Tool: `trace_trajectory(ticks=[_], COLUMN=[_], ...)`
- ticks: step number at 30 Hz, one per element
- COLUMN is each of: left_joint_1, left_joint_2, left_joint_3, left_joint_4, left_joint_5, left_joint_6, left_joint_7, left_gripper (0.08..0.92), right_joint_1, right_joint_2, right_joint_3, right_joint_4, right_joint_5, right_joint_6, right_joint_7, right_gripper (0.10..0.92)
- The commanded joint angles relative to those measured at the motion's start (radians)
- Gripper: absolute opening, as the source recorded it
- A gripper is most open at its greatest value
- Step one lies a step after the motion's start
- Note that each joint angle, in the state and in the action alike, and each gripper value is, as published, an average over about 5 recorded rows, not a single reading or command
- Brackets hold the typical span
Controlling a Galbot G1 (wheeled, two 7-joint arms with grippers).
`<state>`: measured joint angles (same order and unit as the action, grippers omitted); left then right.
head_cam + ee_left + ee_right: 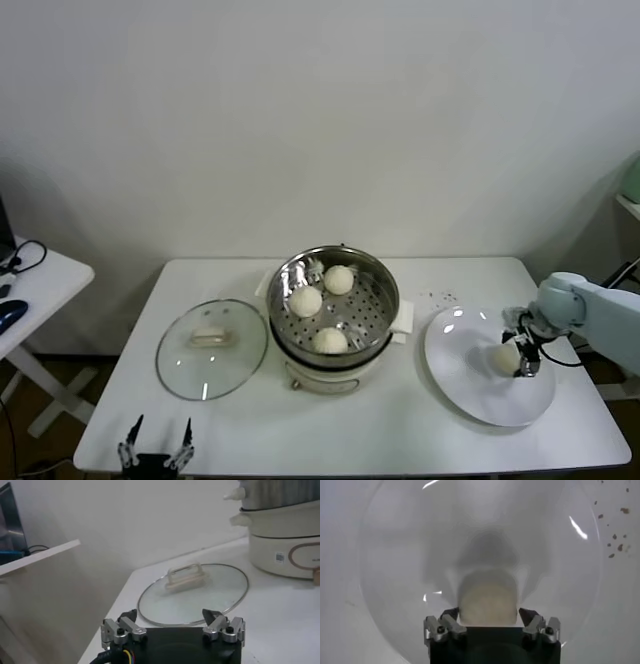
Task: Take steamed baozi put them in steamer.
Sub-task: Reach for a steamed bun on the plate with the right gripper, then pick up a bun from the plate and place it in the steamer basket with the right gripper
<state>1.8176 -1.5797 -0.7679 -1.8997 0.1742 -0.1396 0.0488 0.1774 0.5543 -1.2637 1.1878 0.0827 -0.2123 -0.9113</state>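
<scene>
Three cream-white baozi point(306, 300) point(339, 279) point(330, 340) lie in the shiny steel steamer point(375, 290) on its cream cooker base at the table's middle. A fourth baozi point(503, 357) lies on the white plate point(480, 395) at the right. My right gripper point(521, 353) is down over this bun. In the right wrist view the baozi point(487, 600) sits between the spread fingers of the right gripper point(489, 614), with a small gap on each side. My left gripper point(155, 447) is open and empty at the table's front left edge.
The flat glass lid point(212, 348) lies on the table left of the steamer and shows in the left wrist view point(195, 592) in front of the left gripper point(172, 617). A side table point(40, 275) stands at the far left. Crumbs point(440, 296) lie behind the plate.
</scene>
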Motion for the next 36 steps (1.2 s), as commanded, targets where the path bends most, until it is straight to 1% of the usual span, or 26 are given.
trace_trajectory(ticks=[1, 6, 10, 15, 17, 20, 23, 28, 32, 36], left_joint_1=[-0.001, 0.0, -0.001, -0.002, -0.002, -0.002, -0.004, -0.008, -0.014, -0.016], left_joint_2=[0.002, 0.001, 0.003, 0.005, 0.005, 0.008, 0.009, 0.011, 0.013, 0.015], left_joint_3=[0.0, 0.001, 0.0, 0.002, 0.002, 0.003, 0.005, 0.008, 0.008, 0.008], left_joint_4=[0.0, -0.004, -0.004, -0.012, -0.014, -0.014, -0.015, -0.019, -0.016, -0.014], left_joint_5=[-0.002, -0.002, -0.002, -0.003, -0.005, -0.007, -0.011, -0.017, -0.016, -0.018], left_joint_6=[0.002, 0.002, 0.004, 0.008, 0.01, 0.009, 0.009, 0.009, 0.007, 0.005], left_joint_7=[-0.001, -0.002, -0.002, -0.001, -0.001, -0.001, -0.001, 0.0, -0.001, -0.001], left_gripper=[0.823, 0.823, 0.823, 0.823, 0.823, 0.823, 0.823, 0.823, 0.823, 0.823], right_joint_1=[-0.015, 0.073, 0.271, 0.76, 0.897, 1.032, 1.078, 1.04, 0.954, 0.856], right_joint_2=[0.004, -0.017, -0.04, 0.022, 0.065, 0.136, 0.201, 0.267, 0.325, 0.381], right_joint_3=[0.04, -0.019, -0.133, -0.466, -0.523, -0.539, -0.495, -0.395, -0.357, -0.359], right_joint_4=[0.002, 0.053, 0.164, 0.337, 0.38, 0.412, 0.433, 0.493, 0.528, 0.518], right_joint_5=[-0.018, 0.023, 0.123, 0.378, 0.465, 0.555, 0.605, 0.66, 0.632, 0.566], right_joint_6=[-0.002, -0.004, -0.012, -0.03, -0.041, -0.055, -0.074, -0.126, -0.168, -0.194], right_joint_7=[0.004, -0.01, -0.041, -0.076, -0.09, -0.107, -0.109, -0.075, -0.018, 0.041], right_gripper=[0.757, 0.664, 0.632, 0.628, 0.628, 0.628, 0.628, 0.628, 0.628, 0.633])
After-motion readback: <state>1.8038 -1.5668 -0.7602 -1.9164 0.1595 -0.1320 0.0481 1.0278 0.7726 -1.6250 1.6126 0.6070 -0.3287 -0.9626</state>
